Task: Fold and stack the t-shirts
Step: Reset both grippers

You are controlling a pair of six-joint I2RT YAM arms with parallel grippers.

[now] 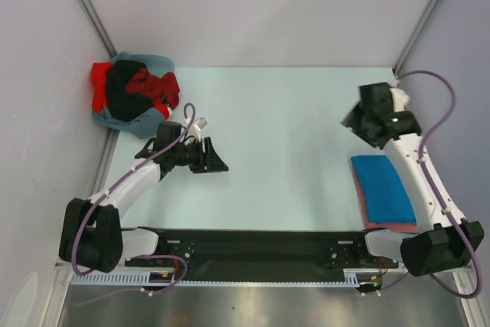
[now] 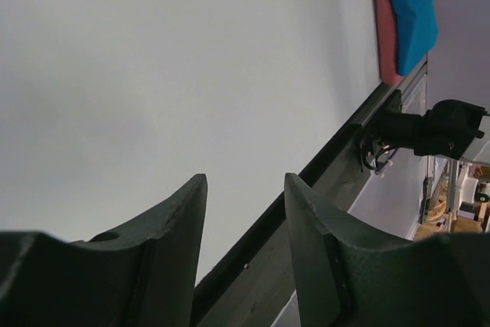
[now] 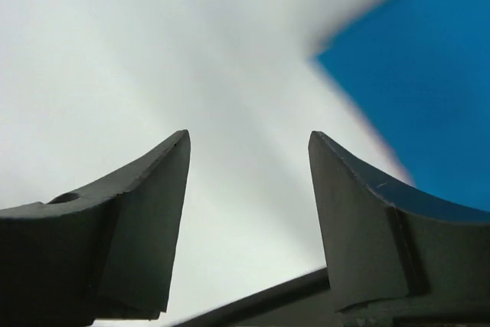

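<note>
A folded bright blue t-shirt (image 1: 383, 188) lies on a folded dull pinkish-red t-shirt (image 1: 392, 227) at the table's right side. Both also show in the left wrist view, blue (image 2: 413, 5) over pinkish-red (image 2: 387, 28). The blue one fills the upper right of the right wrist view (image 3: 429, 74). A crumpled pile sits in a grey-blue bin in the far left corner: bright red (image 1: 153, 86), black (image 1: 122, 93) and dark red shirts. My left gripper (image 1: 218, 161) (image 2: 245, 189) is open and empty over bare table, right of the pile. My right gripper (image 1: 350, 122) (image 3: 249, 143) is open and empty, just beyond the folded stack.
The pale table (image 1: 283, 151) is walled at the back and sides. A black rail (image 1: 253, 243) with the arm bases runs along the near edge; it shows in the left wrist view (image 2: 306, 197) too.
</note>
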